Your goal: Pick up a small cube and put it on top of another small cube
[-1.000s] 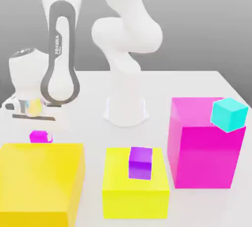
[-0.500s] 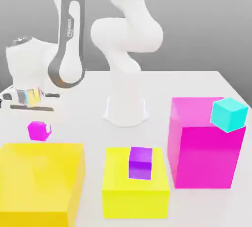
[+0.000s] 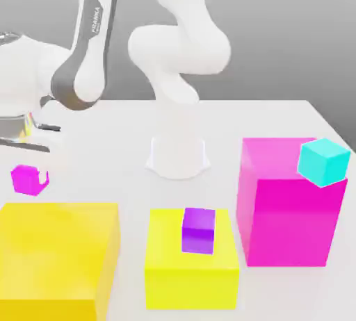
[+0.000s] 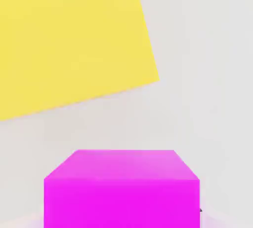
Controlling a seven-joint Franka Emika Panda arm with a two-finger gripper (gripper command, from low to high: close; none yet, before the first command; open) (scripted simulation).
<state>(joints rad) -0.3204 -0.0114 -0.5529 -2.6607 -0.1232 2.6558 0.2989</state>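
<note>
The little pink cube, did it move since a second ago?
Yes. The little pink cube moved toward the exterior view's left and slightly up, judged against the big yellow block, which stayed put.

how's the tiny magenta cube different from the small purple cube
Colour: the tiny magenta cube is pink-magenta; the small purple cube is violet.
Place: the magenta cube is at the exterior view's left, beyond the large yellow block; the purple cube is nearer the middle.
Support: the purple cube rests on the smaller yellow block; the magenta cube sits on neither block, under the end effector.
Both are plain cubes of similar small size.
</note>
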